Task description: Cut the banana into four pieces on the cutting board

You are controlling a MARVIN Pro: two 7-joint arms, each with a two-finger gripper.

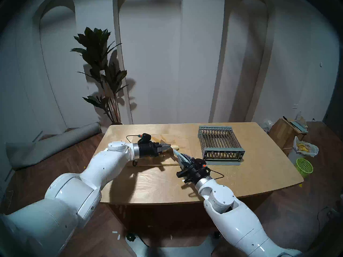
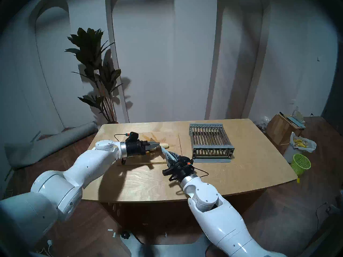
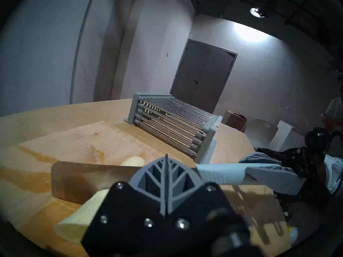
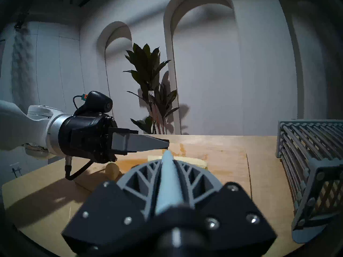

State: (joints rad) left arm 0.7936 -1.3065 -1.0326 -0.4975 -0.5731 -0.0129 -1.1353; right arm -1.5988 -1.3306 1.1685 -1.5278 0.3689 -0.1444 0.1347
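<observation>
Left wrist view shows the banana (image 3: 81,217) lying on the cutting board (image 3: 78,139), with a knife (image 3: 89,180) blade standing across it. The right end effector (image 3: 246,169) is clamped on the knife handle. The left end effector (image 1: 168,146) has its fingers together, just above the banana. I think a cut is underway; next, press the blade down
</observation>
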